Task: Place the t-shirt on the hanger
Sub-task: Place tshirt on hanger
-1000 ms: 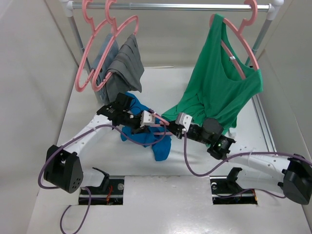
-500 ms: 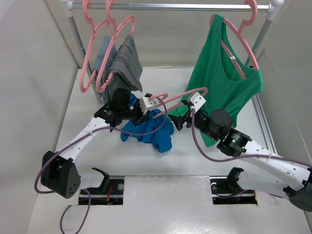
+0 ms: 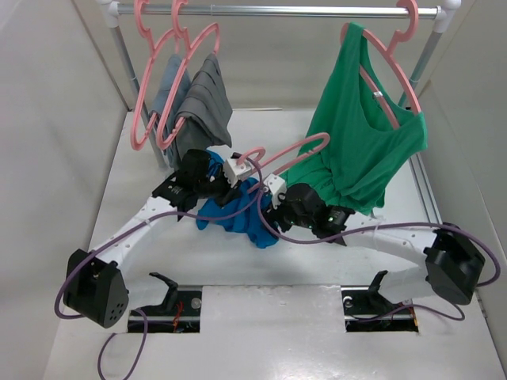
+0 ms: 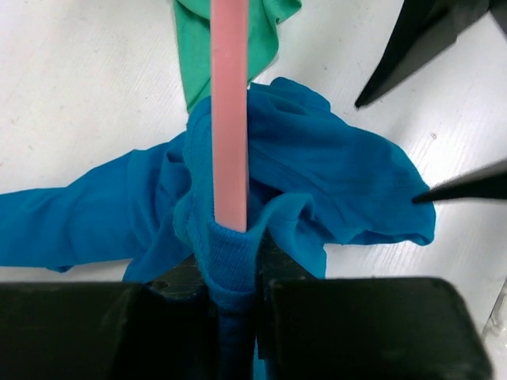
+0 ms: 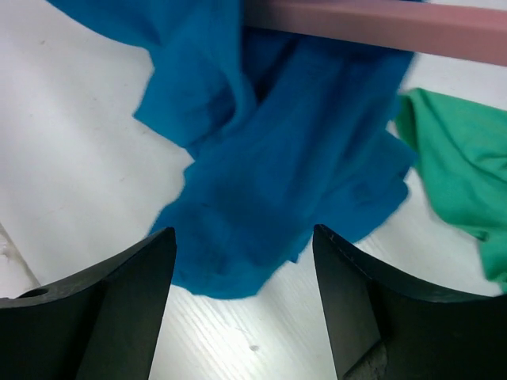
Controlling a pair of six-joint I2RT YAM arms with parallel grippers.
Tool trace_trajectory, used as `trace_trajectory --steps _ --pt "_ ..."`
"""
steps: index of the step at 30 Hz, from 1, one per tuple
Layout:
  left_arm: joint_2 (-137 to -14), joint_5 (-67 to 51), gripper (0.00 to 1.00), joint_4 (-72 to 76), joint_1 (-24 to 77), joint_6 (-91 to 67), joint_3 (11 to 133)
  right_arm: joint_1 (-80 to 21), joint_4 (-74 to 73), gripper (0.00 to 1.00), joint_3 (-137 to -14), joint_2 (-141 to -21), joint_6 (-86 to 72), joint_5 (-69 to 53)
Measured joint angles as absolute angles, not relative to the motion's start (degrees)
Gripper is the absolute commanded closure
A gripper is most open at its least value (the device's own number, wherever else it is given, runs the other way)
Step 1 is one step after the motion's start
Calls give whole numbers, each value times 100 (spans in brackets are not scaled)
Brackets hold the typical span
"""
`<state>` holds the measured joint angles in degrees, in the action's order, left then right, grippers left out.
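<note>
We find the t-shirt (image 3: 261, 229) crumpled on the tabletop (image 3: 139, 162) between the 2 arms. A fold of it is lifted onto the hanger (image 3: 321, 141), which slants above it toward the green top (image 3: 364, 134).

From above, the left claw (image 3: 235, 171) hides its own grip. The left wrist view settles it: that claw is clamped on the hanger's pink bar, with the t-shirt's ribbed edge bunched round the bar between the fingers.

Only the right wrist view shows the right claw (image 5: 242, 233) clearly. It is spread wide, holding nothing, over the blue cloth, with the pink bar crossing beyond it.

Behind, 2 pink hangers (image 3: 136, 138) bearing grey garments (image 3: 198, 103) hang from the rail (image 3: 301, 11). The green top's hem lies on the tabletop just beside the t-shirt.
</note>
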<state>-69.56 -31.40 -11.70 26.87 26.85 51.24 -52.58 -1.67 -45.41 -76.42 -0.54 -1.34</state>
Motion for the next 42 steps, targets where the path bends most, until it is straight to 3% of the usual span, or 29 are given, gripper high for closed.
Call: trace_trajectory --steps 10,12,13,16,17,18,23,27,35,42 --pt "-6956 -3138 100 -1026 2624 2530 5004 -5732 97 32 -4742 -8440 -311 27" --pt "-6956 -3138 100 -972 2622 2493 5004 -5776 132 42 -4742 -8567 -333 137" --pt "-6956 -3140 100 -958 2622 2477 5004 -5787 154 56 -4744 -8656 -353 224" --pt "-6956 -3142 100 -934 2622 2434 5004 -5811 174 70 -4783 -8941 -395 386" --pt "-6956 -3144 100 -928 2622 2414 5004 -5817 174 90 -4803 -9028 -410 425" --pt "-6956 -3146 100 -921 2622 2401 5004 -5817 167 100 -4818 -9087 -414 464" --pt "-6956 -3175 100 -954 2536 2429 5004 -5787 158 100 -4650 -8823 -681 797" --pt "-6956 -3413 100 -1219 2257 2790 5004 -5214 193 100 -3741 -7529 -1177 926" --pt "-6764 -3852 100 -2331 2174 4805 5004 -3795 -161 100 -2390 -4567 -1911 1116" --pt "-6652 -3953 100 -2976 2178 6390 4976 -3468 -727 100 -2388 -3809 -2062 1090"
